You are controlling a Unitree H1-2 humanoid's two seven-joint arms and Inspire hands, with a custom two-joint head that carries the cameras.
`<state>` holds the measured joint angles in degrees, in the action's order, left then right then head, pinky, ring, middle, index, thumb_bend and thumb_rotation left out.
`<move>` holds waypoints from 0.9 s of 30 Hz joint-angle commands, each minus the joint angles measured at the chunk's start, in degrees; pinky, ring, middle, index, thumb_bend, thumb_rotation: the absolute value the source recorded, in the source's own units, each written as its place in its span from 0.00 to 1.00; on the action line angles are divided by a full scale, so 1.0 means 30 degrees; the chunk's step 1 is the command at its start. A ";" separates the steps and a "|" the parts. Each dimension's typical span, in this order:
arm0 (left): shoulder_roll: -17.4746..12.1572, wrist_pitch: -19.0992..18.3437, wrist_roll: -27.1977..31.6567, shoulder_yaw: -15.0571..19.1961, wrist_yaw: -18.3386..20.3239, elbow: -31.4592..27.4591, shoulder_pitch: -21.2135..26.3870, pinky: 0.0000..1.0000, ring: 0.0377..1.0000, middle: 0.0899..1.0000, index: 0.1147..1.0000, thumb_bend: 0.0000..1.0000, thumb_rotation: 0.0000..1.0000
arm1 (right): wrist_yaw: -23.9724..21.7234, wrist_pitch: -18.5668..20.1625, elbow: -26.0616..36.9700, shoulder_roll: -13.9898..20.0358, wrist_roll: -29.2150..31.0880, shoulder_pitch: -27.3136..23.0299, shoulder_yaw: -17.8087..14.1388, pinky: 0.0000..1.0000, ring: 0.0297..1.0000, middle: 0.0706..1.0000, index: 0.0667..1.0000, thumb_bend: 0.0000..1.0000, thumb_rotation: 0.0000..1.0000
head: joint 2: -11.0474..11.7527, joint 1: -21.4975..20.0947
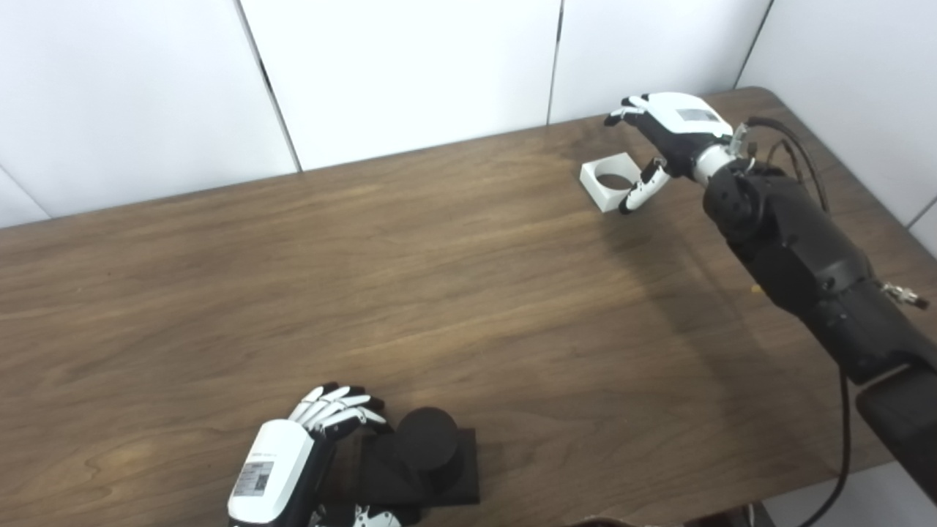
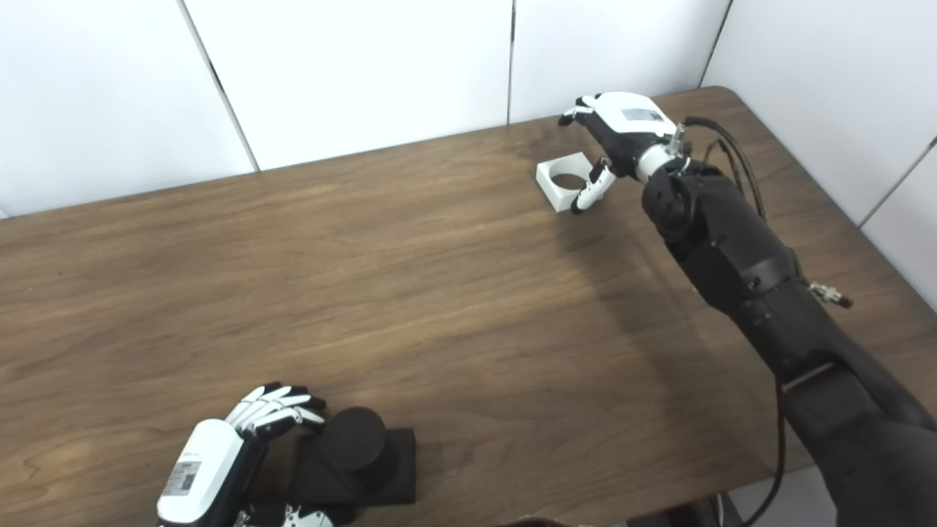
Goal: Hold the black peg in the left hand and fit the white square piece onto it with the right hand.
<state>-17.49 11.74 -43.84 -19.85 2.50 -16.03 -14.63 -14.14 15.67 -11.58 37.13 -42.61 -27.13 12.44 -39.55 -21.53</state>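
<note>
The black peg (image 1: 428,438), a short round post on a square black base (image 1: 457,476), rests on the table near its front edge. My left hand (image 1: 282,468) lies just left of it, half open. Its fingers (image 1: 340,408) curl by the base's far left corner and its thumb shows at the near edge. The white square piece (image 1: 606,181), with a round hole, lies flat at the far right of the table. My right hand (image 1: 670,135) is open around it, thumb (image 1: 638,192) at its near right corner and fingers arched over its far side.
The brown wooden table (image 1: 366,293) ends at white wall panels (image 1: 402,66) close behind the white piece. The table's right edge runs beside my right arm (image 1: 805,256), from which a black cable (image 1: 842,439) hangs down.
</note>
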 commanded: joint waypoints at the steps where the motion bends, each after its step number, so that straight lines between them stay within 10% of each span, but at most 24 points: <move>1: -0.0409 -0.0304 -0.0410 -0.0114 0.0629 0.0666 -0.0549 0.90 0.83 0.74 0.42 0.52 0.05 | 0.0383 -0.0632 -0.0119 0.0780 -0.0442 -0.1250 0.0005 0.99 1.00 0.95 0.82 0.84 0.12 | -0.0027 0.0008; 27: -0.0142 -0.0701 -0.0371 -0.0069 0.0996 -0.0148 -0.0613 0.89 0.82 0.73 0.42 0.52 0.04 | -0.0591 -0.0966 -0.1765 0.0565 -0.1549 -0.2625 0.1768 0.92 0.97 0.90 0.70 0.86 0.13 | -0.0187 0.0193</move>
<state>-17.19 11.40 -43.95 -19.73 2.86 -16.65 -14.91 -16.52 13.57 -17.82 37.13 -46.55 -31.51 18.31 -40.08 -20.92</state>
